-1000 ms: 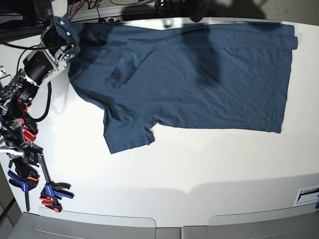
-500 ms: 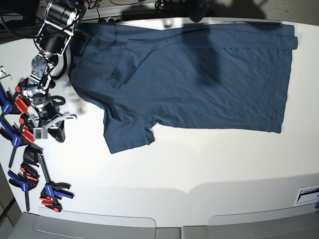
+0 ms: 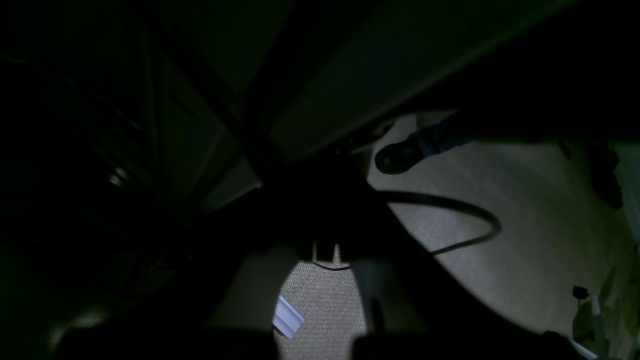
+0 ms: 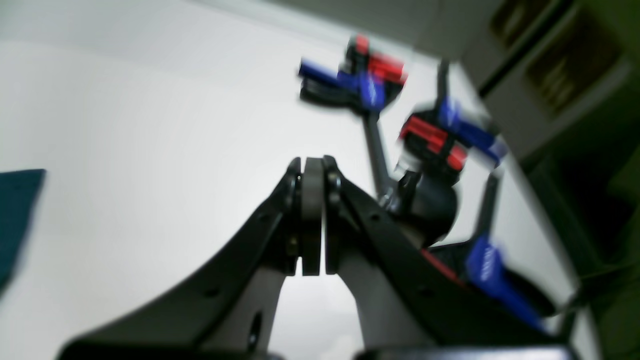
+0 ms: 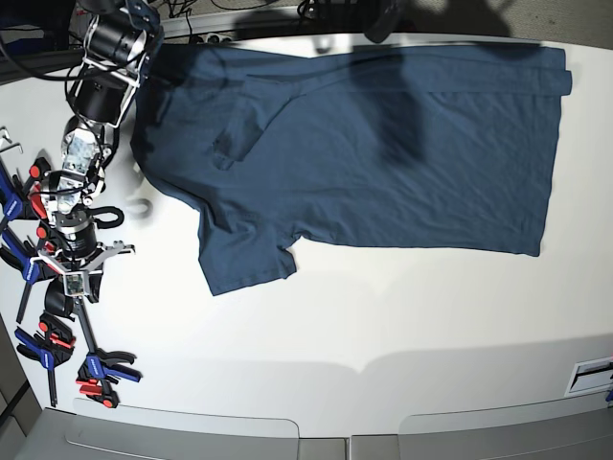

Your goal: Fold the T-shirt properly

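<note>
Navy cotton fills the upper half of the white table (image 5: 383, 335): the T-shirt (image 5: 383, 144) lies spread out in the base view, mostly flat, with its hem toward that view's right edge and one short sleeve (image 5: 244, 257) pointing down toward the near side. A narrow fold runs along its far edge. I see a small crease patch near the collar end, on that view's left.

My right gripper (image 4: 313, 220) reads clearly in its wrist view: both black fingers (image 4: 250, 250) meet, pads pressed together, nothing between them. It hangs above bare table beside a cluster of blue-and-red clamps (image 4: 430, 135), and a sliver of the shirt shows at that frame's left edge. In the base view this arm (image 5: 91, 134) runs down the table's left margin, with its gripper near the clamps and apart from the cloth.

My left wrist view is almost black. I make out a looping cable (image 3: 450, 220) and a person's shoe over pale carpet-like floor (image 3: 525, 240). The left gripper itself shows there as a dark silhouette, but not in the base view; I take it as fully closed, and I cannot see anything in it.
</note>
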